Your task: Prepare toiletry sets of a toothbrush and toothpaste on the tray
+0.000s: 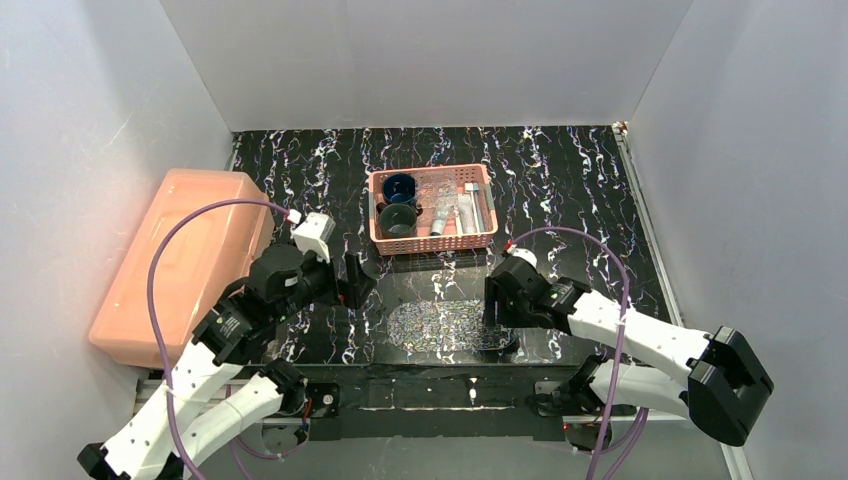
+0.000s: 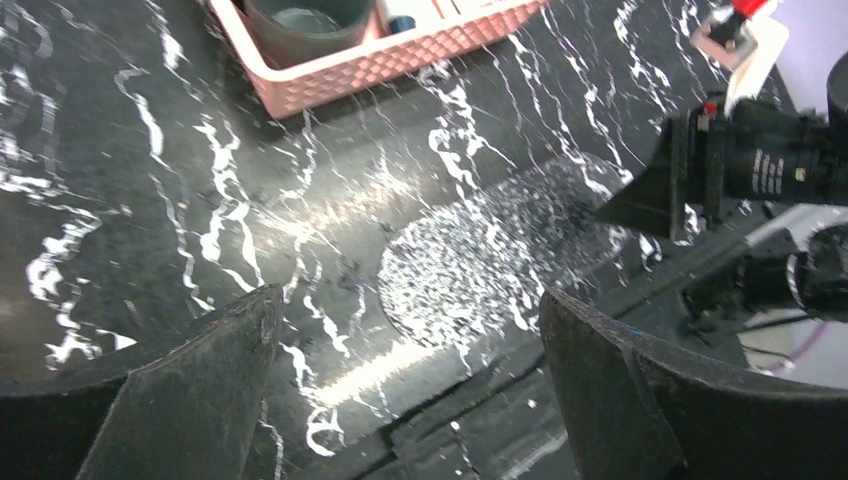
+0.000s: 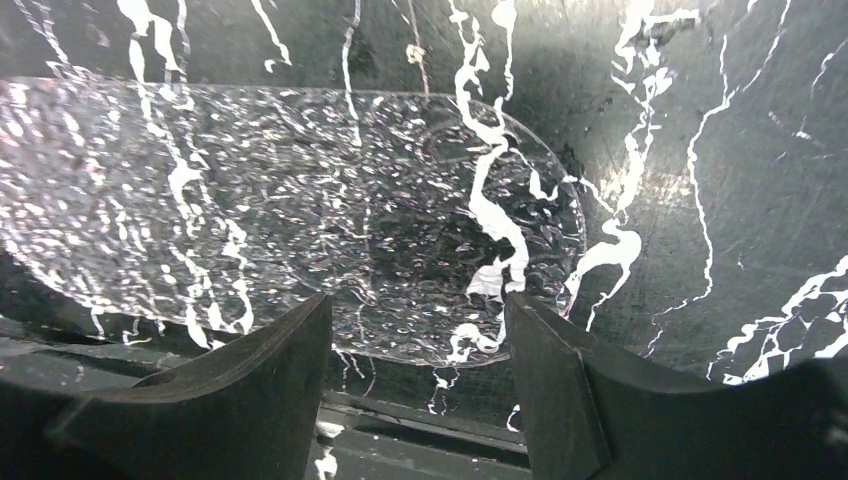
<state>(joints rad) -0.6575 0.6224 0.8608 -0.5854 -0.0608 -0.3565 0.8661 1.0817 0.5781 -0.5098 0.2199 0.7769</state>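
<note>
We see the left gripper (image 2: 405,310) left of the flat clear glitter-speckled tray (image 1: 445,325) and the right gripper (image 3: 415,305) over its right end, both spread and empty, while the slim white plastic toothbrush (image 1: 477,208) seemingly lies in the farther pink perforated basket (image 1: 432,243).

Overhead light: falling evenly from above and leaving the white walls (image 1: 430,60) looking pale grey.
Glare: streaking in a bright band across the glossy black table (image 2: 150,250), just left of the tray (image 2: 480,270).
Sparkle: the tray's speckles are flaring white in both wrist views.
Shadows: pooling softly along the near side of the pink basket (image 1: 432,238).
Focus: the dark fingers (image 3: 250,400) are showing soft and murky up close.
</note>
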